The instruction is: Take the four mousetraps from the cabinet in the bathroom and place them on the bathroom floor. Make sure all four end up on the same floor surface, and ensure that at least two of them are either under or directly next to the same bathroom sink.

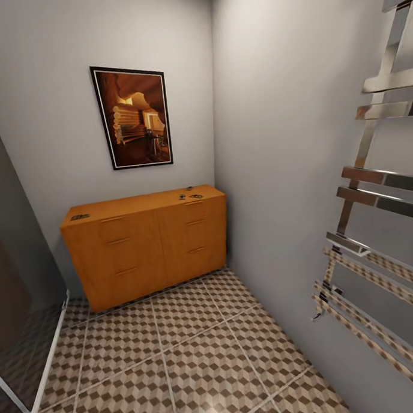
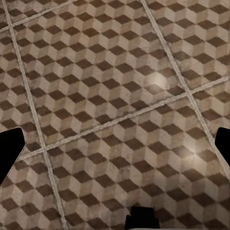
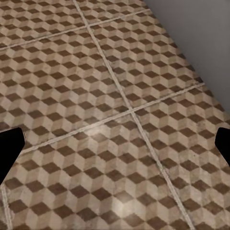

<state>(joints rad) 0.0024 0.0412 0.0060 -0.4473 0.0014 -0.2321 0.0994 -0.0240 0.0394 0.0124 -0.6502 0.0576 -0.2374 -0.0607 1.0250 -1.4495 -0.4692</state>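
Robot faces the bathroom cabinet, mousetraps not yet collected

From left: one mousetrap (image 1: 80, 217) lies at the left end of the orange-brown cabinet (image 1: 145, 245) top, and three more (image 1: 190, 193) sit clustered near its right end, below a framed picture (image 1: 132, 116); a chrome towel rail (image 1: 375, 223) hangs on the right wall. The job appears to be at the approach stage, and the next move likely calls for closing in across the cube-patterned bathroom floor (image 1: 195, 357). Both wrist cameras look down at bare tiles, left fingers (image 2: 9, 153) and right fingers (image 3: 9, 151) spread wide, grasping nothing.
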